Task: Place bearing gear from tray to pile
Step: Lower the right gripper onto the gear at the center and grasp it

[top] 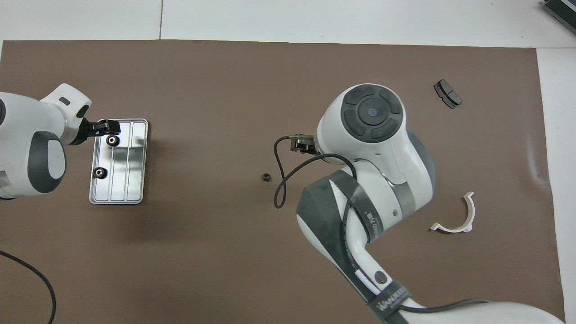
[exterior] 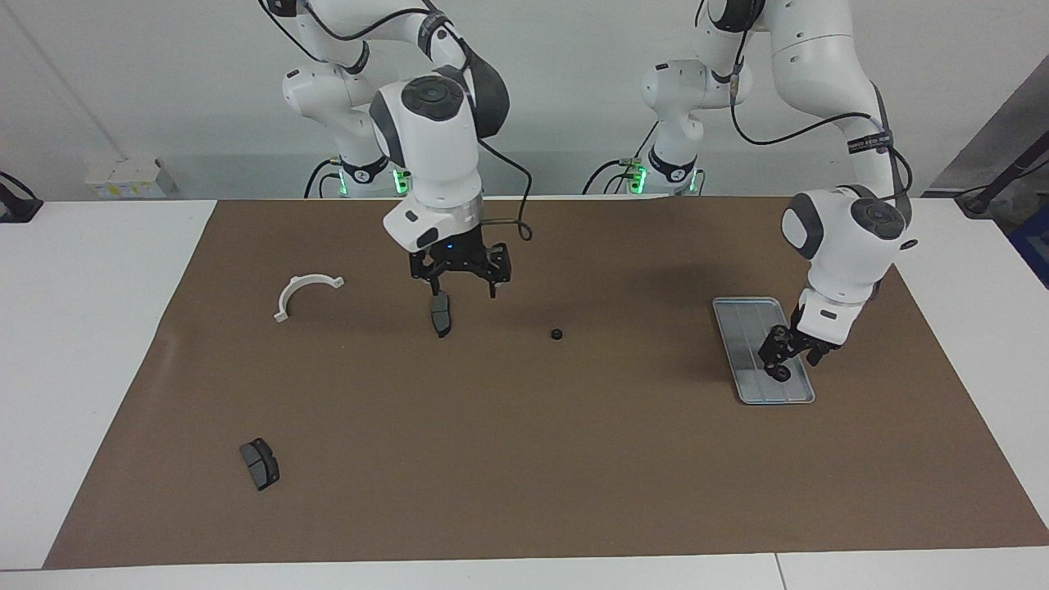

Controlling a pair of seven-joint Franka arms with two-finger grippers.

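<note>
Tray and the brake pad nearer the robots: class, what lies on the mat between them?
One small black bearing gear lies between the tray and that brake pad; the rest is bare mat. The facing view shows it.

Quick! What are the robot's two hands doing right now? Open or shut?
Left gripper: open, down at a gear on the tray.
Right gripper: open, empty, high over bare mat.

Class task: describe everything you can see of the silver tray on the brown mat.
The tray is flat, silver-grey and apparently metal, rectangular with rounded corners, a raised rim and lengthwise ridges. It lies on the brown mat toward the left arm's end. Two small black gears sit in it; the left pincer is at one.
</note>
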